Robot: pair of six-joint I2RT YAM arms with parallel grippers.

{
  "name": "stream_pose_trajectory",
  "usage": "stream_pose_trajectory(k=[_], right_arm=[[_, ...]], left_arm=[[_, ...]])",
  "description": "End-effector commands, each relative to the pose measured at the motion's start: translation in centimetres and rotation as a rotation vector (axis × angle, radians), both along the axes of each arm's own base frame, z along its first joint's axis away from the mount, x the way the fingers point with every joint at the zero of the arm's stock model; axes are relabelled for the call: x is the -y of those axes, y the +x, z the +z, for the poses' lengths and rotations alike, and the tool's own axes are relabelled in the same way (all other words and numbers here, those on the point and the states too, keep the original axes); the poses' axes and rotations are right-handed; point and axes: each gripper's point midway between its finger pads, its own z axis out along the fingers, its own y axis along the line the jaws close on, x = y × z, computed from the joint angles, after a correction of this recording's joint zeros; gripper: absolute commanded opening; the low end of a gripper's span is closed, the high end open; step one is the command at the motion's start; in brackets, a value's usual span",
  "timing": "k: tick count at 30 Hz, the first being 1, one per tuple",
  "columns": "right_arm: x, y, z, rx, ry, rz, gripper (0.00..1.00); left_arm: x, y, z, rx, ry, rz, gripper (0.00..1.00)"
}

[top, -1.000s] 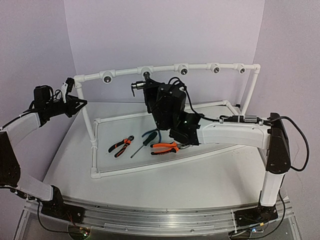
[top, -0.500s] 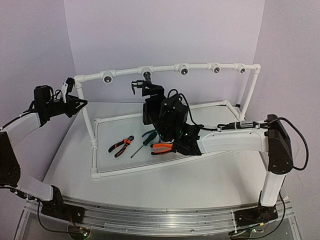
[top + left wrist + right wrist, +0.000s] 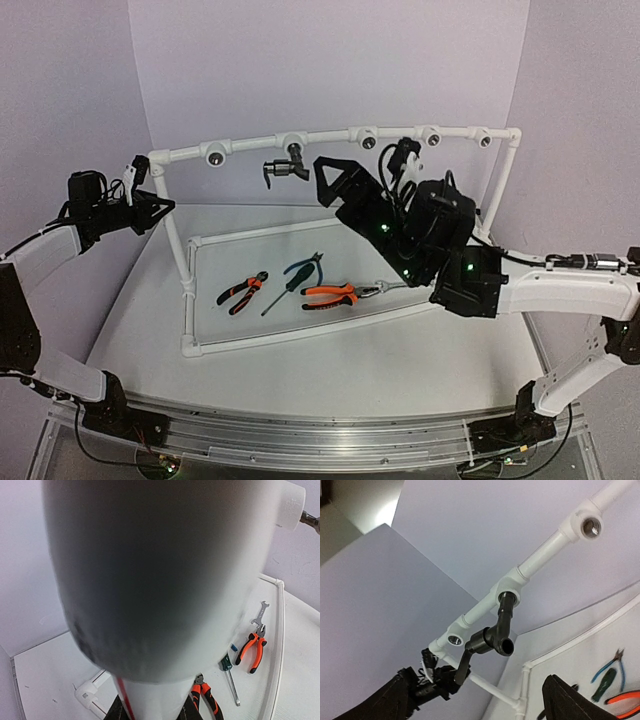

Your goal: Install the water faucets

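The black water faucet (image 3: 284,169) hangs from the second tee (image 3: 293,142) of the white pipe rail, stem in the socket, lever pointing left. In the right wrist view the faucet (image 3: 496,634) sits in that tee (image 3: 510,587), spout toward the camera. My right gripper (image 3: 365,166) stands open to the right of the faucet, apart from it, with nothing between its fingers (image 3: 402,696). My left gripper (image 3: 152,211) is shut on the rail's left upright post (image 3: 172,222). That post (image 3: 150,580) fills the left wrist view.
On the table inside the white pipe frame (image 3: 300,332) lie orange-and-black pliers (image 3: 242,291), a green screwdriver (image 3: 289,281), orange pliers (image 3: 330,295) and a small wrench (image 3: 385,287). Open tee sockets (image 3: 213,153) (image 3: 367,139) (image 3: 430,136) line the rail.
My right gripper has opened, let go of the faucet and drawn back to the right. The faucet stays hanging in its tee. The left arm has not moved.
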Motion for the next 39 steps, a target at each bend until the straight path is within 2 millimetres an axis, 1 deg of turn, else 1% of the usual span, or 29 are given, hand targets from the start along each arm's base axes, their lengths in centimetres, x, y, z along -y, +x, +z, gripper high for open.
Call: stream_pose_trajectory(k=[1,3,5,7,9,10,13,15,20,23,25,27,29,31,33,35,39], right_arm=[[0.1,-0.7,2.1,0.361,-0.899,-0.126,0.92],[-0.8,-1.4,2.8,0.540,-1.165,-0.168,0.91],[-2.3,-2.0,2.9,0.748,-1.384,-0.185,0.93],[-3.2,-1.9,2.8,0.916,-1.601,-0.227,0.96],[-4.4,-1.8,2.3,1.049,-1.761,-0.229,0.98],[-5.2,-1.7,2.2,1.095,-1.807,-0.228,0.98],[-6.4,-0.9,2.1,1.180,-1.950,-0.248,0.98],[-6.5,0.5,2.4,1.163,-1.981,-0.270,0.97],[-7.2,3.4,1.3,1.149,-2.086,-0.257,0.91],[-7.6,5.4,0.2,1.132,-2.146,-0.250,0.89],[-7.6,6.6,-0.3,1.119,-2.178,-0.249,0.87],[-7.8,7.5,-0.7,1.113,-2.191,-0.249,0.84],[-8.1,8.0,-1.0,1.118,-2.196,-0.241,0.78],[-8.2,8.4,-1.2,1.115,-2.199,-0.242,0.70],[-8.3,8.7,-1.3,1.113,-2.197,-0.243,0.61],[-8.3,9.0,-1.3,1.103,-2.182,-0.254,0.50],[-8.3,9.4,-1.4,1.067,-2.164,-0.284,0.33]], left_arm=[[1.1,-0.7,-1.2,-0.054,0.007,-0.028,0.00],[1.1,-0.7,-1.2,-0.052,0.006,-0.030,0.00],[1.2,-0.7,-1.2,-0.052,0.004,-0.030,0.00],[1.2,-0.8,-1.1,-0.050,0.001,-0.034,0.00],[1.3,-0.8,-1.1,-0.048,0.002,-0.035,0.00],[1.3,-0.8,-1.0,-0.046,0.003,-0.036,0.00],[1.3,-0.7,-0.9,-0.042,0.007,-0.035,0.00],[1.3,-0.7,-1.0,-0.043,0.007,-0.036,0.00],[1.3,-0.6,-0.8,-0.044,0.007,-0.039,0.00],[1.3,-0.5,-0.5,-0.038,0.009,-0.037,0.00],[1.3,-0.5,-0.4,-0.038,0.009,-0.036,0.00],[1.3,-0.5,-0.3,-0.038,0.010,-0.035,0.00],[1.3,-0.4,-0.3,-0.037,0.014,-0.033,0.00],[1.2,-0.4,-0.3,-0.038,0.014,-0.031,0.00],[1.2,-0.4,-0.2,-0.037,0.014,-0.031,0.00],[1.2,-0.3,-0.2,-0.035,0.015,-0.030,0.00],[1.2,-0.2,-0.2,-0.033,0.016,-0.032,0.00]])
